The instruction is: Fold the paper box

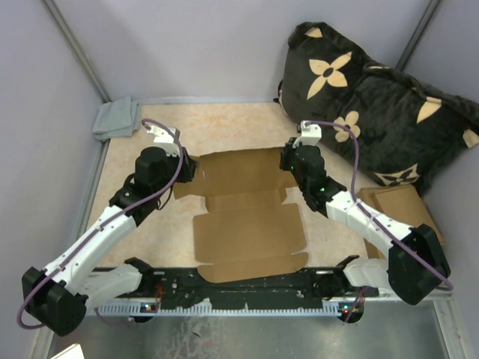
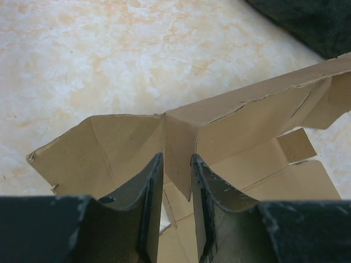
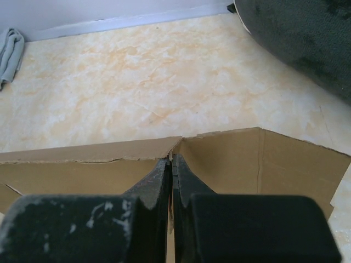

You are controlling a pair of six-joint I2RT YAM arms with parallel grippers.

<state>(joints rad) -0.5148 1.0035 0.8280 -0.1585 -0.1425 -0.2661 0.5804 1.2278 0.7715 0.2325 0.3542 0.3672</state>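
One paper box (image 1: pixel 251 232) lies at frame centre on the table (image 1: pixel 217 123), with its far panel raised between two tools.

- Left tool (image 2: pixel 177 164): the fingers are partly open around a folded corner flap of the box.
- Right tool (image 3: pixel 171 161): clenched on the top edge of the raised wall, at a crease.

Other items:
- One grey cloth (image 1: pixel 116 120), crumpled, upper left.
- One black plush cushion (image 1: pixel 374 112) with beige flower motifs, upper right.
- One stack of flat cardboard sheets (image 1: pixel 400 202), at the right edge.

Bare marbled beige table surface extends beyond the box's far edge. The box is plain brown cardboard, die-cut and creased, with tabbed flaps.
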